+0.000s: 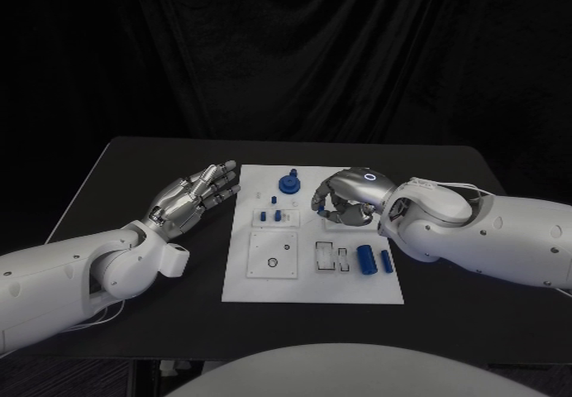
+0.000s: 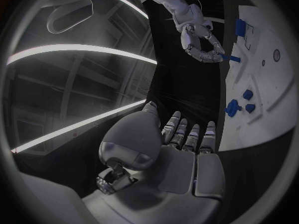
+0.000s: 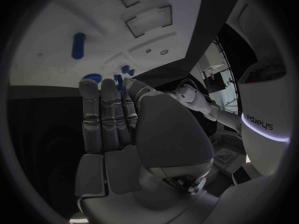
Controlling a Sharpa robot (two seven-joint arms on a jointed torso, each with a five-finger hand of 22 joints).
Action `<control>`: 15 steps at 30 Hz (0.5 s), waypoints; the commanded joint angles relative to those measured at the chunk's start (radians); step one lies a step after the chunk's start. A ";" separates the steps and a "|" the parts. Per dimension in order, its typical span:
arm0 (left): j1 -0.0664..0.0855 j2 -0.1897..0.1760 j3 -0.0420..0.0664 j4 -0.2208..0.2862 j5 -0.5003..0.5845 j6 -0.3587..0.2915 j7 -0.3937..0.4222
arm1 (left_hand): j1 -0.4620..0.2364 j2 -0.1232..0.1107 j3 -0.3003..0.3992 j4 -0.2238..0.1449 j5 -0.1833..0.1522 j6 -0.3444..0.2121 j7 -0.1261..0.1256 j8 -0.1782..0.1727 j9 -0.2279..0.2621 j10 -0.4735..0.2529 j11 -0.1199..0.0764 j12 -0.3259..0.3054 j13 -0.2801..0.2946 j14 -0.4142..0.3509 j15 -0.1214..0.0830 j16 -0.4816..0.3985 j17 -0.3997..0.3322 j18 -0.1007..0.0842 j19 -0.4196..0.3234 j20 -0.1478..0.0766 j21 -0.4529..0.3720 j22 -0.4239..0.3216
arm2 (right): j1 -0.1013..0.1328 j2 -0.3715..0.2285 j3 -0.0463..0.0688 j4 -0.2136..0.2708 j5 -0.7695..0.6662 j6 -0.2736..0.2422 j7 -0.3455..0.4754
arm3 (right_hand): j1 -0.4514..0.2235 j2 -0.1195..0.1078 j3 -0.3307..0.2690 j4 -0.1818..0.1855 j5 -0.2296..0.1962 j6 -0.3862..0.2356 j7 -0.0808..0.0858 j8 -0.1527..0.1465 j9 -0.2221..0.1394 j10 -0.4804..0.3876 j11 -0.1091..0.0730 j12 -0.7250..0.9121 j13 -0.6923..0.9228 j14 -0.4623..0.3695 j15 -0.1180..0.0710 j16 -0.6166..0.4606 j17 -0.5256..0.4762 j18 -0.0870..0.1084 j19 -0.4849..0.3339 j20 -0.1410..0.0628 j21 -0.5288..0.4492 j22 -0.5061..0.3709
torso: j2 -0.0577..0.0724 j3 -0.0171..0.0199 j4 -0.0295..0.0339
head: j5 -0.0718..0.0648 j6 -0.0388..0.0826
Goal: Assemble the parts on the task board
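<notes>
White task board (image 1: pixel 312 285) lies flat mid-table. Two blue cylinders (image 1: pixel 374 260) lie side by side at its near right. A blue knob (image 1: pixel 288 181) stands at the far edge; small blue pegs (image 1: pixel 275 216) stand below it.

Black table (image 1: pixel 143 165), white task board (image 1: pixel 312 285) lying flat at its middle, dark cloth backdrop behind

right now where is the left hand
In the head view the left hand is over the black table just off the left edge of the white task board, holding nothing.
</notes>
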 commanded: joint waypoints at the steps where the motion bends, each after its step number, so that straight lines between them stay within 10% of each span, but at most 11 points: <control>1: -0.002 0.002 0.001 -0.001 0.005 0.009 0.113 | -0.005 -0.001 0.005 0.000 -0.003 0.004 0.000 0.004 0.001 0.002 0.004 0.003 0.001 0.003 0.001 0.005 0.001 0.021 0.002 0.002 0.004 0.002 | -0.014 0.021 0.000 0.016 -0.027 0.025 -0.009 | 0.009 0.004 0.002 -0.005 -0.006 -0.006 0.000 0.004 0.002 0.013 -0.007 0.005 0.001 0.000 -0.006 -0.006 -0.002 -0.003 -0.005 -0.002 0.005 0.063 | 0.002 0.0026 -0.0015 | 0.016 0.000; 15: -0.002 0.011 0.001 -0.006 0.005 0.009 0.112 | -0.005 -0.001 0.007 0.000 -0.005 0.016 0.007 0.008 0.003 0.003 0.003 0.006 0.001 0.004 0.001 0.006 0.001 0.021 0.003 0.002 0.005 0.002 | -0.079 0.142 -0.001 -0.043 -0.046 0.058 -0.021 | 0.003 0.003 0.001 -0.006 -0.006 -0.008 -0.002 0.005 0.010 0.013 -0.010 0.001 0.002 0.066 -0.010 0.067 0.070 -0.017 0.045 -0.005 0.100 0.083 | 0.002 0.0013 0.0000 | 0.051 0.000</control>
